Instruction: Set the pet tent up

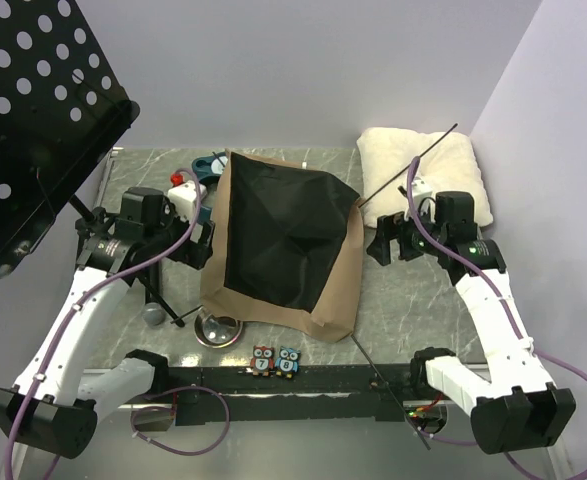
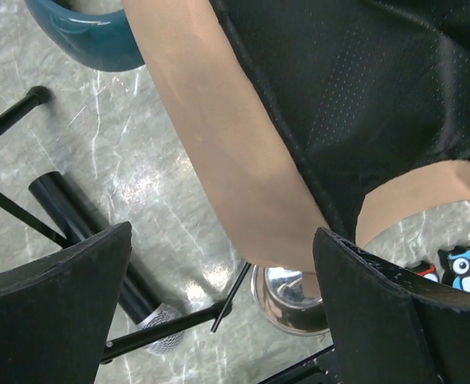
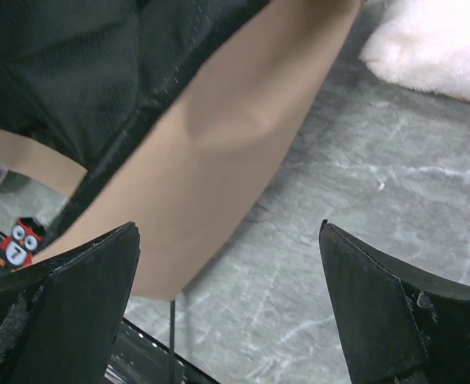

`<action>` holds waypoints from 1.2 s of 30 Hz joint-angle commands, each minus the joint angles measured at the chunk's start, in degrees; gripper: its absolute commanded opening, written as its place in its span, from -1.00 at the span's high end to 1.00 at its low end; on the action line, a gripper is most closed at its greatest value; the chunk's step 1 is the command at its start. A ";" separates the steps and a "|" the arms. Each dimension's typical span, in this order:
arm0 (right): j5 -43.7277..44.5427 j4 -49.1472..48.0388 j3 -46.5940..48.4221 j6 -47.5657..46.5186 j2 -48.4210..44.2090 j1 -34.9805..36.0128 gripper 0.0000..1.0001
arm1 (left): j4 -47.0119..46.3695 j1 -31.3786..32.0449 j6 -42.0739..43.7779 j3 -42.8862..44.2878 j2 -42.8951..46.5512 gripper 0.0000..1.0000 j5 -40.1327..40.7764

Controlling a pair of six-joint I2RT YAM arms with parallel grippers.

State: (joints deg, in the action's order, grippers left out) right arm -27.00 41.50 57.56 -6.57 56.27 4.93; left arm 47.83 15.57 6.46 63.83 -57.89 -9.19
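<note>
The pet tent (image 1: 283,240) lies collapsed in the middle of the table, its black base panel (image 1: 288,225) facing up with tan fabric around it. One thin black pole (image 1: 413,160) sticks out toward the back right, another (image 1: 388,390) toward the front right. My left gripper (image 1: 201,246) stands open at the tent's left edge, and my right gripper (image 1: 381,243) is open at its right edge. In the left wrist view the open gripper (image 2: 222,312) hovers over a tan fold (image 2: 243,160) and a pole tip (image 2: 230,296). In the right wrist view the open gripper (image 3: 230,304) holds nothing beside the tan corner (image 3: 210,192).
A white fluffy cushion (image 1: 428,170) lies at the back right, a blue bowl stand (image 1: 208,165) at the back left. A metal bowl (image 1: 216,328) and two owl figures (image 1: 275,360) sit at the front edge. A black perforated stand (image 1: 33,120) looms on the left, with a microphone (image 2: 158,328) below it.
</note>
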 commanded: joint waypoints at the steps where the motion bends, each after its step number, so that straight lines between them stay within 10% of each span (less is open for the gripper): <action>1: 0.81 -5.98 2.11 4.89 2.60 2.62 -1.00 | -2.13 0.33 -3.03 1.99 -1.34 -0.99 -2.14; 16: 13.81 -8.54 15.30 14.12 25.36 14.67 -0.98 | -8.63 1.04 -8.31 -1.16 -7.15 -0.99 -4.34; 19: 14.18 -6.00 18.19 13.61 30.37 14.58 -0.53 | -9.77 1.13 -8.83 -2.04 -8.38 -0.99 -4.08; 24: 8.90 -4.67 23.29 10.79 31.01 13.27 1.00 | -10.66 1.13 -8.48 -3.10 -9.79 -0.99 -7.06; 36: 5.91 -8.18 28.50 7.19 27.75 -3.25 1.00 | -10.66 1.13 -3.21 -1.17 -8.91 -0.99 -15.05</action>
State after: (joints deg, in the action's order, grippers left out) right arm -20.34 35.92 84.49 3.40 85.12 4.40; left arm 39.57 16.45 0.75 60.60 -68.10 -18.72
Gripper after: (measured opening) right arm 0.011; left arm 0.995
